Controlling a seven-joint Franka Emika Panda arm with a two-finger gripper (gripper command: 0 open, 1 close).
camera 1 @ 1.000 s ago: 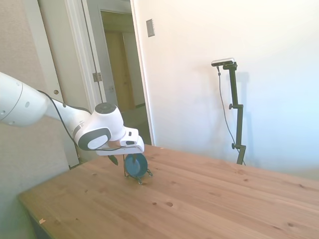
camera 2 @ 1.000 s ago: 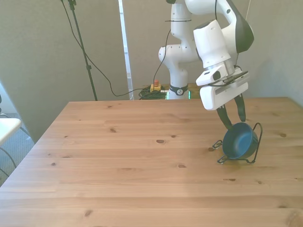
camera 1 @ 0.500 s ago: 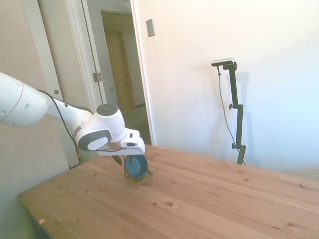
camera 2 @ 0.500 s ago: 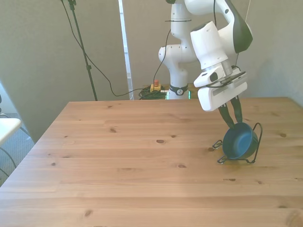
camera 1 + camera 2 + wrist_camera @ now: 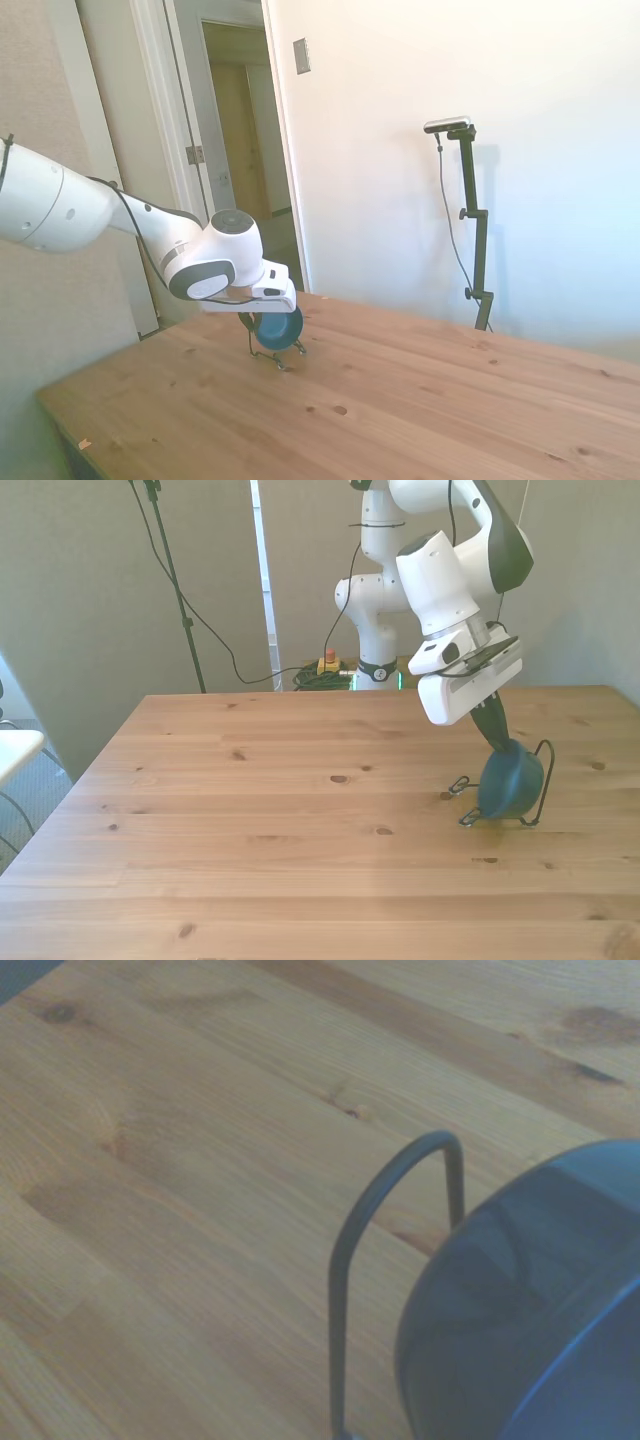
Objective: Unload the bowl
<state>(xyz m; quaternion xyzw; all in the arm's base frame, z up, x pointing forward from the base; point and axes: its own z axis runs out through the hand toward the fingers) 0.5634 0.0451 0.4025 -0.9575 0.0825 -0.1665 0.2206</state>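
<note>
While the bowl (image 5: 510,779) stood on edge in the wire rack (image 5: 541,780) near the front view's right side of the table (image 5: 280,830), we found the gripper (image 5: 497,736) pinched shut on its upper rim, fingers tilted.

You see a pale wooden table (image 5: 420,400) with knotty planks, lit by soft daylight. Behind the table in the side view stands a plain white wall (image 5: 400,120) carrying a small grey wall plate (image 5: 302,55), and beside that wall an open doorway (image 5: 240,130).
</note>
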